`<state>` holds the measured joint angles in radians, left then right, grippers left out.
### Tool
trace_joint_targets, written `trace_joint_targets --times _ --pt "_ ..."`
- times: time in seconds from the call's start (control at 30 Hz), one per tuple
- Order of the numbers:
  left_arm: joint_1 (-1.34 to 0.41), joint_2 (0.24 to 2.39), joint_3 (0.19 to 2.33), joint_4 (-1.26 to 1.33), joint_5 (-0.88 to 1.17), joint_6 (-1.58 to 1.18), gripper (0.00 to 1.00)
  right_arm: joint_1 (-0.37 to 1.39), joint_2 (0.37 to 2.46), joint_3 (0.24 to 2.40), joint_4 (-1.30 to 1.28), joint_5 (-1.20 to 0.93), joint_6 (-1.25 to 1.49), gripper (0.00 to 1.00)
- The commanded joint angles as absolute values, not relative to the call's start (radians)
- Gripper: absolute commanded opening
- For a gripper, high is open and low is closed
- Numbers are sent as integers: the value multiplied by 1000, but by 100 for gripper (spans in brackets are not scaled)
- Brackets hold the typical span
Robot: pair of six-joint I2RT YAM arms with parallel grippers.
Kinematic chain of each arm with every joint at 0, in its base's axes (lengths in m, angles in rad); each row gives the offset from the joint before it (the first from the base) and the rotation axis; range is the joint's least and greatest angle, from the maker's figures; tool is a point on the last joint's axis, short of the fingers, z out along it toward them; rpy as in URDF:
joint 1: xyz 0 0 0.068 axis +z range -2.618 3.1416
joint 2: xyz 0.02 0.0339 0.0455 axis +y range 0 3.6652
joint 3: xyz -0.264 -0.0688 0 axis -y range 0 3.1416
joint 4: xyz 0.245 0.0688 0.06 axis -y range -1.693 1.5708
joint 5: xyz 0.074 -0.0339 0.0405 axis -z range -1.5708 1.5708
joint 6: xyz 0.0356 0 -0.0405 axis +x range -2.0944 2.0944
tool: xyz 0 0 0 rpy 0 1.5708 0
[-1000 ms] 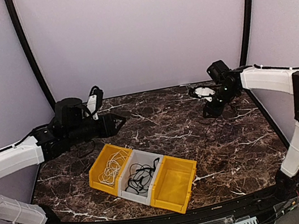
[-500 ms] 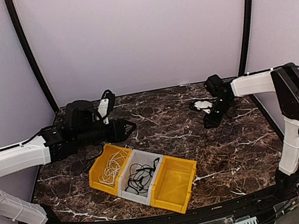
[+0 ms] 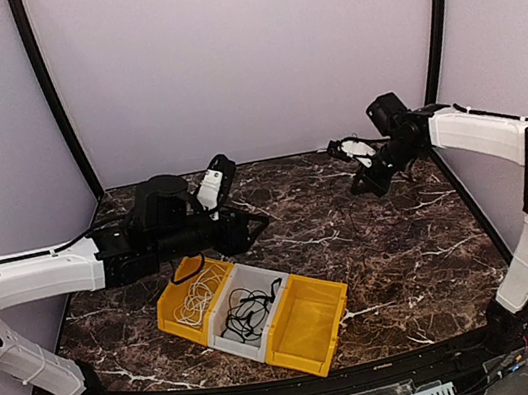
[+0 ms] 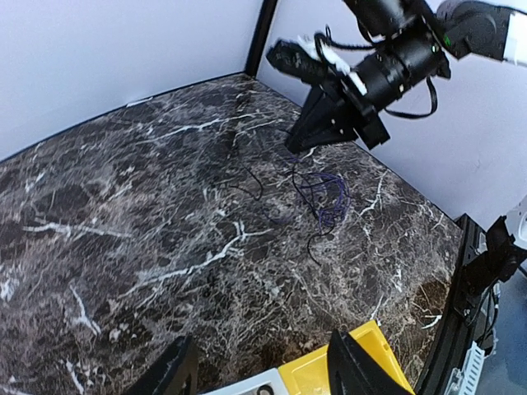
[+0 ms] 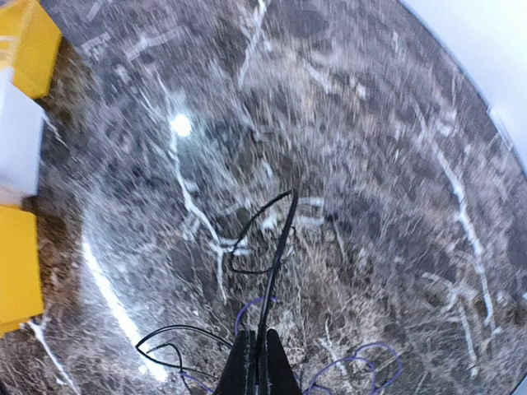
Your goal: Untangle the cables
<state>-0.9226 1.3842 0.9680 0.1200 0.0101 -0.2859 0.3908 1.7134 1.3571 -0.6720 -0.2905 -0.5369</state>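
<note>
Right end effector [image 5: 258, 366] clamped on a black cable [image 5: 276, 247].
Your left end effector [image 4: 262, 346] is stretched forward, fingers apart; bins [image 3: 176, 324] hold white cables [image 3: 196, 295], black cables [image 3: 248, 312].

Toward the near middle of the table [image 3: 353, 243], three bins side by side in a row slanting from far left to near right: left bin [image 3: 167, 317], middle bin [image 3: 230, 347], right bin [image 3: 309, 317], each touching the next. In the left bin, a coil of cable [image 3: 197, 298]; in the middle bin, a cable bundle [image 3: 250, 311]. At the far right of the table, well apart from the bins, loose cables [image 4: 325, 193] on the surface. Just above them, the right gripper [image 4: 292, 144], with one strand apparently running up from the heap into its tips. Just behind and above the left bin, the left gripper [image 3: 264, 221], pointing rightward across the table.
</note>
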Motion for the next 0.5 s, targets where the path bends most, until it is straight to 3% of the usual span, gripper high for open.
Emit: trace_joint_targets --times 0.0,0.47 --pt "-979 1425 1053 225 -44 -130 57 445 1587 1443 -752 -432 -544 0" --pt "-1080 1560 1145 426 -126 -50 60 627 1495 1528 -903 -569 -616 0"
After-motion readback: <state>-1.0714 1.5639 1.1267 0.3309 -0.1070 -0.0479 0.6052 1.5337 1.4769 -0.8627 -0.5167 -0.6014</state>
